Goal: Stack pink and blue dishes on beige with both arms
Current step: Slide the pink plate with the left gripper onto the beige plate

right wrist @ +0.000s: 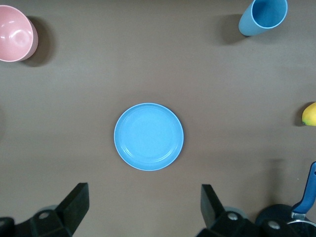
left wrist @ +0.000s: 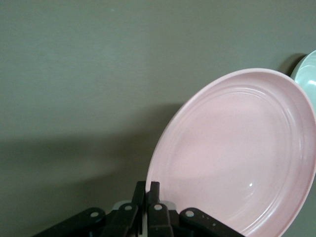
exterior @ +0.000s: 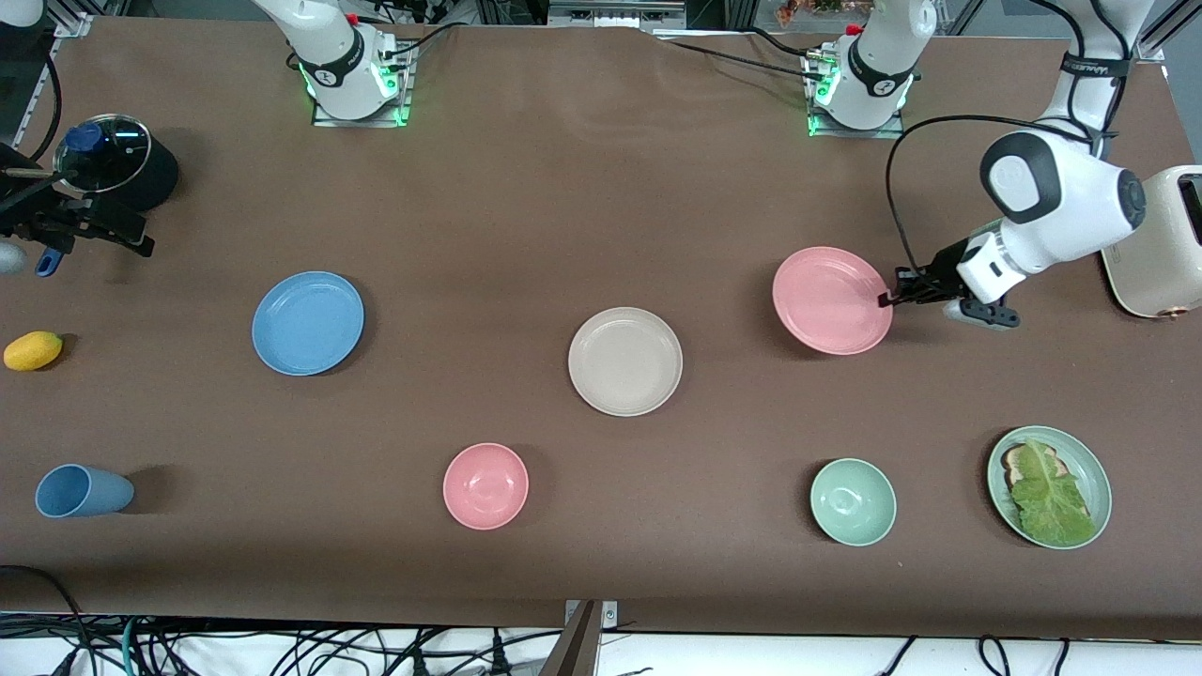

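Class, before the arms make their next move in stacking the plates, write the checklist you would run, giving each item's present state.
1. Left end effector shut on pink plate rim: ok.
2. Pink plate raised off the table: ok, it tilts in the left wrist view.
3. Beige plate bare on top: ok.
4. Right end effector open over blue plate: ok.
5. Blue plate gripped: not ok, it lies flat and untouched.

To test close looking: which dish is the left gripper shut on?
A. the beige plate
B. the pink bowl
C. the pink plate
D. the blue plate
C: the left gripper is shut on the rim of the pink plate, which sits tilted in the left wrist view.
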`<action>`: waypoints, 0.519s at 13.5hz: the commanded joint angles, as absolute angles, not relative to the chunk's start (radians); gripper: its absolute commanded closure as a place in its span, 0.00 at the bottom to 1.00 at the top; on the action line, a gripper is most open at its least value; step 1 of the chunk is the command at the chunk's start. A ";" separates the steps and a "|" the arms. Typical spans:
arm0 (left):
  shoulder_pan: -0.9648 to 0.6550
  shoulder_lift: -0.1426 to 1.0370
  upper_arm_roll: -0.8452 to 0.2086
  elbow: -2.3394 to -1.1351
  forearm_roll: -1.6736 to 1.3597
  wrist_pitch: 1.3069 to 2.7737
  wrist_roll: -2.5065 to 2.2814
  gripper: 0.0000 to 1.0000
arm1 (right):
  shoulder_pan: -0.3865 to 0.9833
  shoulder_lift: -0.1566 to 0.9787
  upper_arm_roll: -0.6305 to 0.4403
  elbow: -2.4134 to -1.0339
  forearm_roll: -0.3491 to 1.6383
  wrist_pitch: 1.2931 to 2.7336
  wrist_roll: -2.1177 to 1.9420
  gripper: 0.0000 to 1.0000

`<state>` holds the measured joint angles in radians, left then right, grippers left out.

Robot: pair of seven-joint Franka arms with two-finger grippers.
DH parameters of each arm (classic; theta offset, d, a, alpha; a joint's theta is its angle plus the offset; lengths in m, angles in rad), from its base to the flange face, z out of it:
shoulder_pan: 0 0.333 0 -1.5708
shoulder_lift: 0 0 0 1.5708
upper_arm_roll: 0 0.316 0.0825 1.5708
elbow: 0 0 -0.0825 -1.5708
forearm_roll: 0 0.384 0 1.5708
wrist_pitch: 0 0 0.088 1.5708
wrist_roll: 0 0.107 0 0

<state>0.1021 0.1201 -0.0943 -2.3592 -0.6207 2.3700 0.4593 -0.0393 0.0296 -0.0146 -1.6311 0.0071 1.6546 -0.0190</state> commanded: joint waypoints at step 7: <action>-0.162 0.219 -0.094 -2.191 -0.646 2.390 -0.013 1.00 | -0.049 0.026 -0.014 -1.620 -0.002 1.635 -0.032 0.00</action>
